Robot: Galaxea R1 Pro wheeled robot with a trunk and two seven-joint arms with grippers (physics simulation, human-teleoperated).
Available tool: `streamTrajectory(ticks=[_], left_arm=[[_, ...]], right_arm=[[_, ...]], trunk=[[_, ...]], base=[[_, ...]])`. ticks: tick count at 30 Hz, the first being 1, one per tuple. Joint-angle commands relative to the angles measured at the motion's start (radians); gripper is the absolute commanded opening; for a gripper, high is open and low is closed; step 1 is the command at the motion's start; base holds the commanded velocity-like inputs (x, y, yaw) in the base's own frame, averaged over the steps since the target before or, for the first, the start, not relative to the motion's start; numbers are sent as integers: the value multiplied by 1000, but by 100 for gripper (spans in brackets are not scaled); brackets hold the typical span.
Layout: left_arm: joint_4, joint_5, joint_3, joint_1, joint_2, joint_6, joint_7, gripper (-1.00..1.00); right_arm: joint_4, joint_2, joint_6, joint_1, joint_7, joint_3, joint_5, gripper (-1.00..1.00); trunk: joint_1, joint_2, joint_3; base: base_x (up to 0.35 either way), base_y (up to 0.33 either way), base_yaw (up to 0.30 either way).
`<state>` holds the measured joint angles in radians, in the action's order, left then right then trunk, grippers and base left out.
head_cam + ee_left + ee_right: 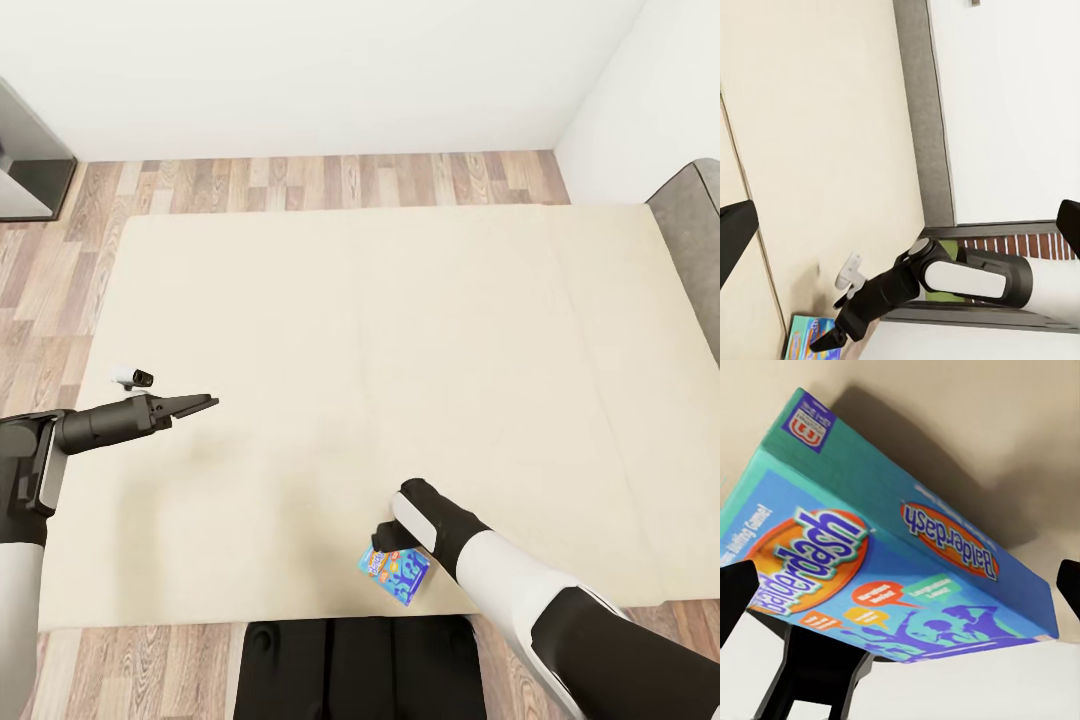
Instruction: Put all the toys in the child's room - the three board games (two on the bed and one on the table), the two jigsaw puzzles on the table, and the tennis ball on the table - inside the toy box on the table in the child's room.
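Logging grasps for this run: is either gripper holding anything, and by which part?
The right gripper is open at the blue board game, not holding it. The left gripper holds nothing.

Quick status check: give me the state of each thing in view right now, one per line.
Balderdash board game: lying on the mattress, at the bed's near edge.
Right tool: at the game; open, not holding it.
Left tool: hovering over the bed, holding nothing; open.
Bed: beige mattress bare apart from the game.
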<state>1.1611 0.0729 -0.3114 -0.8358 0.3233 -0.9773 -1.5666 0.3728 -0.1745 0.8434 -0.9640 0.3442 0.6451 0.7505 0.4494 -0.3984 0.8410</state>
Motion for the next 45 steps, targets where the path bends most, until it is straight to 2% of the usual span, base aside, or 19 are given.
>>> streamTrajectory(ticks=[1, 5, 11, 35, 45], left_arm=[[0, -1, 0, 0, 0, -11, -4, 100], [0, -1, 0, 0, 0, -11, -4, 100], [0, -1, 0, 0, 0, -11, -4, 100], [0, -1, 0, 0, 0, -11, -4, 100], [0, -1, 0, 0, 1, -10, -4, 100]], right_arm=[[1, 0, 2, -1, -7, 6, 10, 100], [1, 0, 2, -1, -56, 6, 10, 100], [0, 0, 11, -1, -75, 12, 10, 100], [-18, 0, 106, -1, -71, 15, 9, 100], [-20, 0, 111, -1, -71, 15, 7, 100]], trunk=[[1, -2, 1], [1, -2, 1], [1, -2, 1], [1, -2, 1], [1, -2, 1]], base=[[0, 0, 0], [0, 0, 0], [0, 0, 0], [0, 0, 0], [0, 0, 0]])
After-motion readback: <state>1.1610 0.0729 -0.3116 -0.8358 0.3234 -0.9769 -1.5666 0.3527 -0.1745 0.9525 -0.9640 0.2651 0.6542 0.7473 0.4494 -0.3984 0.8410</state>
